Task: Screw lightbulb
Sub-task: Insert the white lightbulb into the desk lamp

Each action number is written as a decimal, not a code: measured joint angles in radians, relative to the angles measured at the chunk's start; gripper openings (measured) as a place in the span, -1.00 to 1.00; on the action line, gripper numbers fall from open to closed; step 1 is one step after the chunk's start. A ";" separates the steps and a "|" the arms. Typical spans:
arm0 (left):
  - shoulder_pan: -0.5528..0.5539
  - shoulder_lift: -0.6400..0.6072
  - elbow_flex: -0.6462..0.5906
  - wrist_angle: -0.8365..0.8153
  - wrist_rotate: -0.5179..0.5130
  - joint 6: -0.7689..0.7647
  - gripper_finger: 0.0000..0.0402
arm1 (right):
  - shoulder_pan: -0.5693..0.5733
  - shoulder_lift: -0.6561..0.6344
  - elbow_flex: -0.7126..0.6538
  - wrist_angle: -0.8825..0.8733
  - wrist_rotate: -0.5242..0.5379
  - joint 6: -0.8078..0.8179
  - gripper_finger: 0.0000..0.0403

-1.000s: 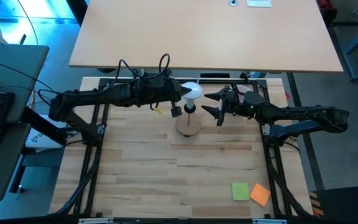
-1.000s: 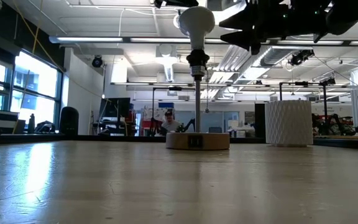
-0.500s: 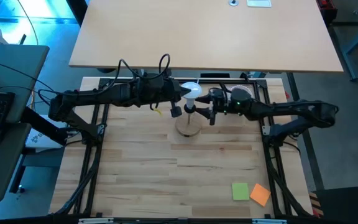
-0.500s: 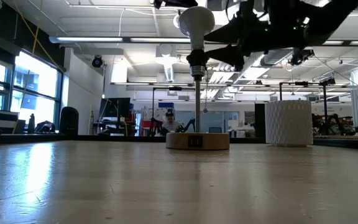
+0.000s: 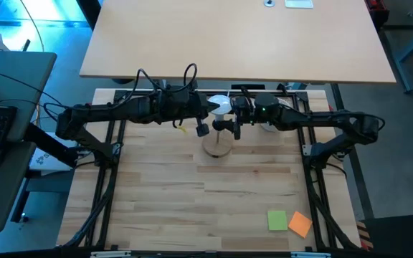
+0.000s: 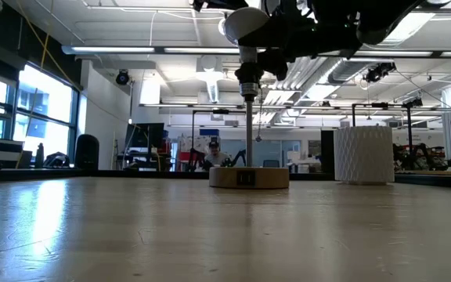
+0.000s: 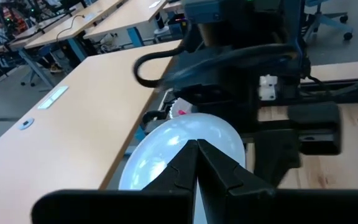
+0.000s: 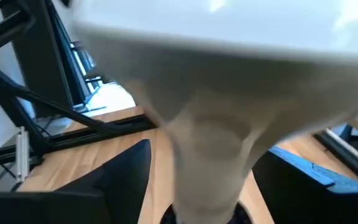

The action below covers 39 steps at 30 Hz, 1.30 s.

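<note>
Lightbulb [image 5: 221,104] half hidden between both arms; left gripper [image 5: 208,107] pinched shut against its globe; right gripper [image 5: 229,123] spread around its neck, contact unclear

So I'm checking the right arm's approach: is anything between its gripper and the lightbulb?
Nothing visible. The right gripper has its fingers open on either side of the lightbulb neck, just above the socket of the wooden stand. The left gripper is at the globe's other side.
</note>
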 joint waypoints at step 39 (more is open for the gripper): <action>-0.022 0.001 0.000 0.011 -0.006 0.003 -0.99 | 0.071 -0.003 0.000 0.003 0.078 -0.226 -0.29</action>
